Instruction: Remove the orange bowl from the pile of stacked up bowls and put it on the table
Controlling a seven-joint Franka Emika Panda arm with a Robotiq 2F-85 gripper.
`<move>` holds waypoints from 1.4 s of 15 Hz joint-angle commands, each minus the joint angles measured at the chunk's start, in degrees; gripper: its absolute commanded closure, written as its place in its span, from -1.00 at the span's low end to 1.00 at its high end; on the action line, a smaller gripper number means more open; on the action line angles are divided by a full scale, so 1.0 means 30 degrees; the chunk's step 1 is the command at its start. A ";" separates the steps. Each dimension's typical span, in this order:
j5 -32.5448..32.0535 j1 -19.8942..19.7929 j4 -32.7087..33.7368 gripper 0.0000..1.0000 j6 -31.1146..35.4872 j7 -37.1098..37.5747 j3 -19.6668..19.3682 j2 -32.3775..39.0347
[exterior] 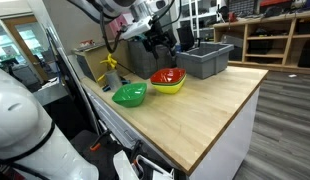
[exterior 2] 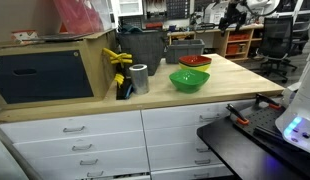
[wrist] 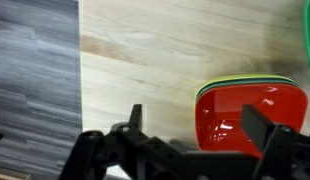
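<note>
The orange bowl sits on top of the pile of stacked up bowls, whose yellow outer bowl shows below it, on the wooden table. It also shows in an exterior view. In the wrist view the orange bowl fills the lower right, with yellow and green rims along its far edge. My gripper hangs well above the pile. It is open and empty, with one finger over the bowl and the other over bare table.
A lone bright green bowl lies next to the pile and shows in an exterior view. A grey plastic bin stands behind the pile. A silver can and yellow clamps stand near the table's end.
</note>
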 commanded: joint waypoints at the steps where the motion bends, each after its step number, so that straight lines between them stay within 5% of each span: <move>1: -0.0436 0.0588 -0.0746 -1.00 0.1561 0.4605 0.1954 0.2309; 5: -0.0632 0.2223 0.0227 -1.00 0.2502 0.9641 0.3685 0.6469; 9: -0.1843 0.4988 0.3311 -1.00 0.3232 1.3263 0.3135 1.0910; 15: -0.1534 0.7519 0.6737 -1.00 0.2447 1.2768 0.1307 1.2802; 21: -0.1155 0.7726 0.6417 -1.00 0.3120 1.2706 0.1022 1.2954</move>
